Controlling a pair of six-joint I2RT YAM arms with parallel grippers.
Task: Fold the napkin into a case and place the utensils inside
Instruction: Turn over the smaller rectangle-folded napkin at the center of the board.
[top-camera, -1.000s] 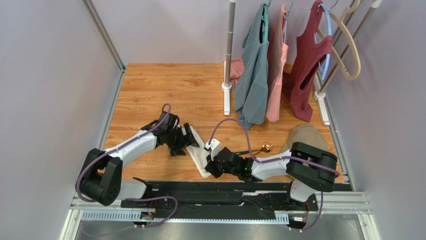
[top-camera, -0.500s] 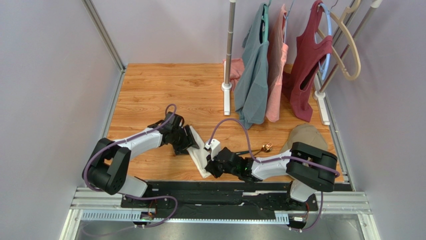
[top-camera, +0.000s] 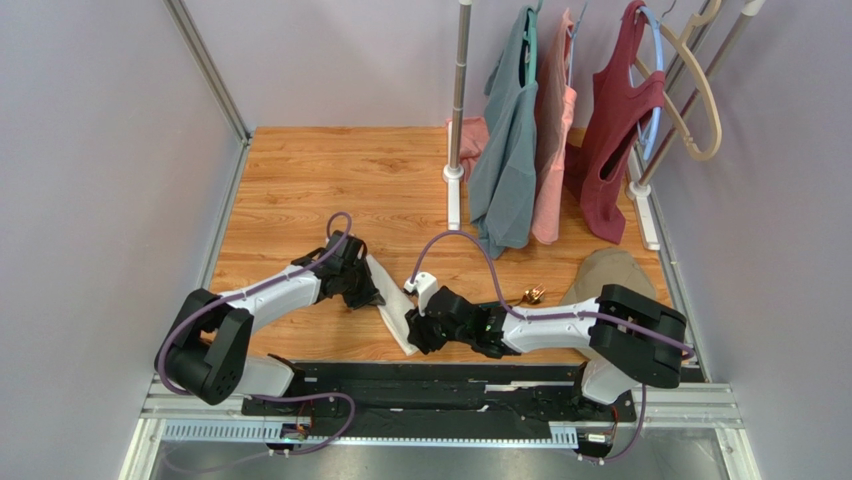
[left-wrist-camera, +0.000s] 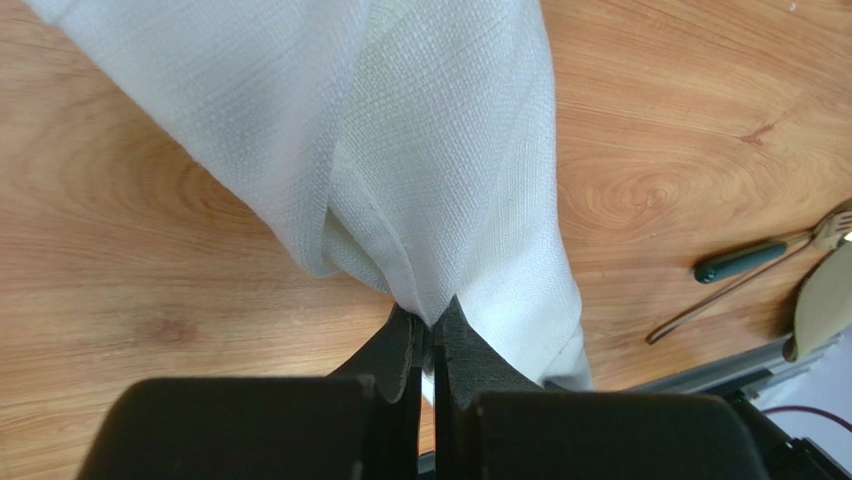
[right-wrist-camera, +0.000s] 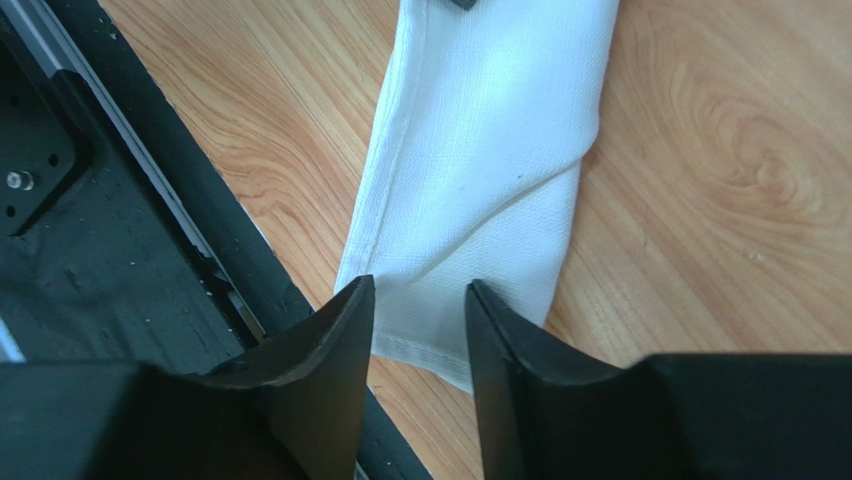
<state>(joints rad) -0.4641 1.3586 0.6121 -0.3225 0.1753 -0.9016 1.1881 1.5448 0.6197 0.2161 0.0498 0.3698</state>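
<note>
The white napkin (top-camera: 392, 305) lies as a narrow folded strip on the wooden table, near the front rail. My left gripper (top-camera: 366, 288) is shut on the napkin's (left-wrist-camera: 420, 150) left long edge, near its middle, and the cloth bunches into the left gripper (left-wrist-camera: 432, 322). My right gripper (top-camera: 414, 330) stands open over the napkin's (right-wrist-camera: 490, 150) near end, its fingers either side of the hem with nothing between them; the right gripper (right-wrist-camera: 418, 285) hovers close to the cloth. The utensils (top-camera: 522, 297) lie to the right; a dark green handle (left-wrist-camera: 745, 263) shows there.
A tan cap (top-camera: 610, 272) sits at the right, beyond the utensils. A garment rack with hung shirts (top-camera: 515, 130) stands at the back right, its post base (top-camera: 453, 195) on the table. The black rail (top-camera: 440, 375) runs along the near edge, just beside the napkin.
My left gripper has moved in and shut on the napkin's left long edge, near its middle. My right gripper has opened and let go of the near end.
</note>
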